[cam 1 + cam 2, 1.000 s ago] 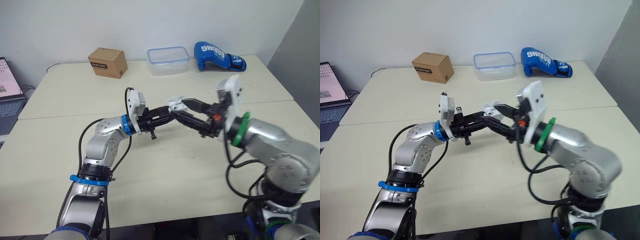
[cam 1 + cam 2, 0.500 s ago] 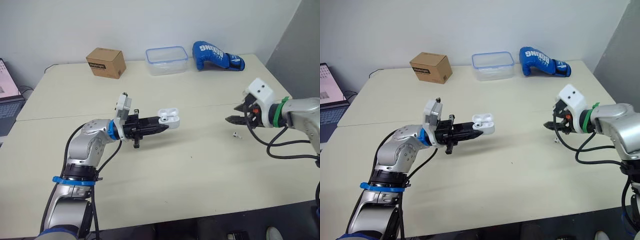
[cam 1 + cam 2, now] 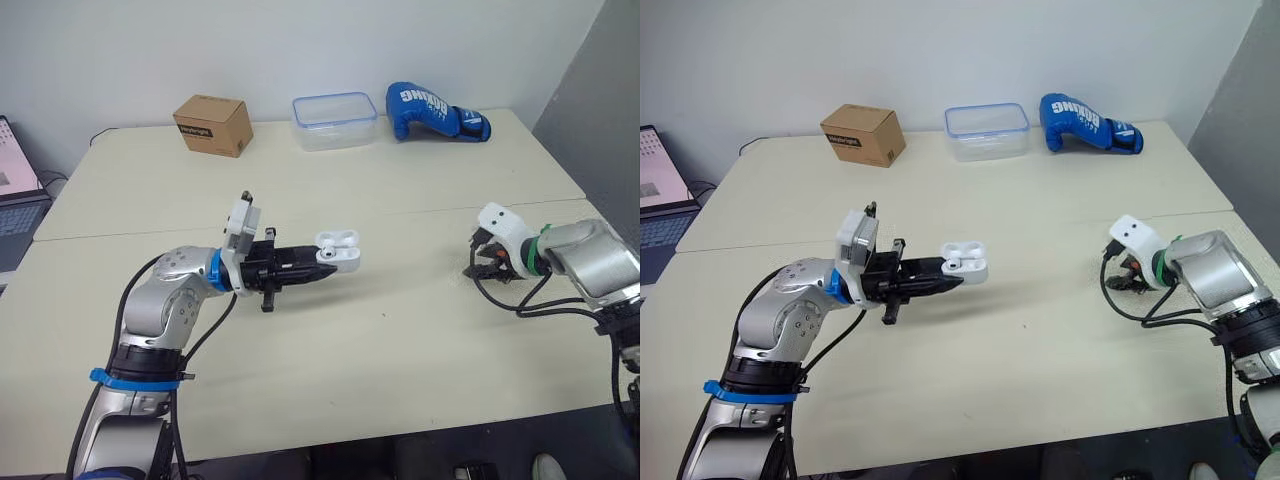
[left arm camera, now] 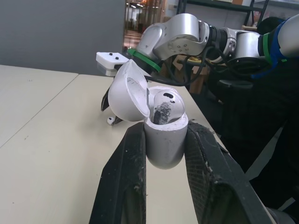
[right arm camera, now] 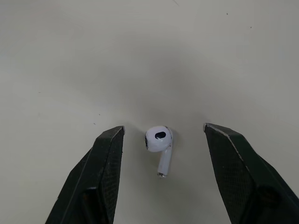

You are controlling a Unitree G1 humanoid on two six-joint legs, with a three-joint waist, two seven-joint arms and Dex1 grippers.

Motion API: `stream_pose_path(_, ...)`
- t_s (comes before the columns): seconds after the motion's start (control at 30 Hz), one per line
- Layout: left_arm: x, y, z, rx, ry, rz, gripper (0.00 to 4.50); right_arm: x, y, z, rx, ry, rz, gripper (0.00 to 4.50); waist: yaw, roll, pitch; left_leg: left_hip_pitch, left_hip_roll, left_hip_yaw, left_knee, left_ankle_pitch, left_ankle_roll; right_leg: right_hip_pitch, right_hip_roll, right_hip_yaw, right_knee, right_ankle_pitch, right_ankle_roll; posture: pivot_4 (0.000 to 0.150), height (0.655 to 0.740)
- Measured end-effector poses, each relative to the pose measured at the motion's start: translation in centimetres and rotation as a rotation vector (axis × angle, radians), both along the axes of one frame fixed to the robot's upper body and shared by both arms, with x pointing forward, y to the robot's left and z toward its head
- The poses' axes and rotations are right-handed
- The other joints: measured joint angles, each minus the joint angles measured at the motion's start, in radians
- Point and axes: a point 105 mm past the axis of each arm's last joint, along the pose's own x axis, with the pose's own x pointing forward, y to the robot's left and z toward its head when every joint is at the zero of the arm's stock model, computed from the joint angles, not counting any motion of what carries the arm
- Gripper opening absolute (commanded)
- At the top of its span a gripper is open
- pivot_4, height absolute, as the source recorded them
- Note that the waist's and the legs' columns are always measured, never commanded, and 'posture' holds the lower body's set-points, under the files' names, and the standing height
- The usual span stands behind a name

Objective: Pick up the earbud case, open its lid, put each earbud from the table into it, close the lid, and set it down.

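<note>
Item one, left gripper [image 3: 312,267]: both black fingers clenched on the lower body of the earbud case [image 4: 164,140], holding it upright in the air over the middle of the table [image 3: 350,370], clear of the surface. Case white, its lid [image 4: 128,91] hinged open and tipped back to one side; one earbud [image 4: 164,105] sits in the mouth of the case. Item two, right gripper [image 5: 163,129]: lowered to the tabletop at the robot's right, well apart from the case, its fingers spread wide and grasping nothing. Item three, loose earbud [image 5: 159,138]: white, lying on the table between the two spread fingers of the right gripper, touched by neither, its rounded head nearer the fingertips' line and its stem pointing back toward the wrist. Item four, table: pale beige top, a seam running across it behind the arms. Further contents along the far edge: a brown cardboard box [image 3: 212,124] on the left, a clear plastic container [image 3: 335,120] with a blue rim in the middle, a blue boxing glove [image 3: 435,110] just to its right. A laptop [image 3: 15,190] stands open off the table's left edge.
</note>
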Motion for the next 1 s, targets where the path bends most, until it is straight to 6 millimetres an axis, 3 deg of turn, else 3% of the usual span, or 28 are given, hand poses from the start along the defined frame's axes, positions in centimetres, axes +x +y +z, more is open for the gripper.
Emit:
stream_pose_path(0.57, -0.04, -0.16, 0.13, 0.000, 0.009, 0.007, 0.78, -0.03, -0.77, -0.72, -0.006, 0.028, -0.042, 2.81, 0.000, 0.000, 0.000, 0.000, 0.000, 0.000, 0.000, 0.000, 0.000, 0.000, 0.000, 0.000, 0.000, 0.000, 0.000, 0.150, 0.7307)
stream_pose_path(0.67, -0.08, -0.19, 0.18, 0.000, 0.006, 0.005, 0.78, -0.07, -0.69, -0.79, 0.002, 0.033, -0.044, 2.23, 0.000, 0.000, 0.000, 0.000, 0.000, 0.000, 0.000, 0.000, 0.000, 0.000, 0.000, 0.000, 0.000, 0.000, 0.000, 0.150, 0.7307)
stream_pose_path(0.83, -0.09, -0.20, 0.19, -0.001, 0.005, 0.005, 0.78, -0.11, -0.26, -0.96, 0.014, 0.043, -0.029, 0.48, 0.000, 0.000, 0.000, 0.000, 0.000, 0.000, 0.000, 0.000, 0.000, 0.000, 0.000, 0.000, 0.000, 0.000, 0.000, 0.150, 0.7307)
stream_pose_path(1.0, -0.11, -0.18, 0.13, -0.001, 0.004, 0.006, 0.78, -0.13, -0.28, -0.95, 0.011, 0.044, -0.027, 0.38, 0.000, 0.000, 0.000, 0.000, 0.000, 0.000, 0.000, 0.000, 0.000, 0.000, 0.000, 0.000, 0.000, 0.000, 0.000, 0.150, 0.7307)
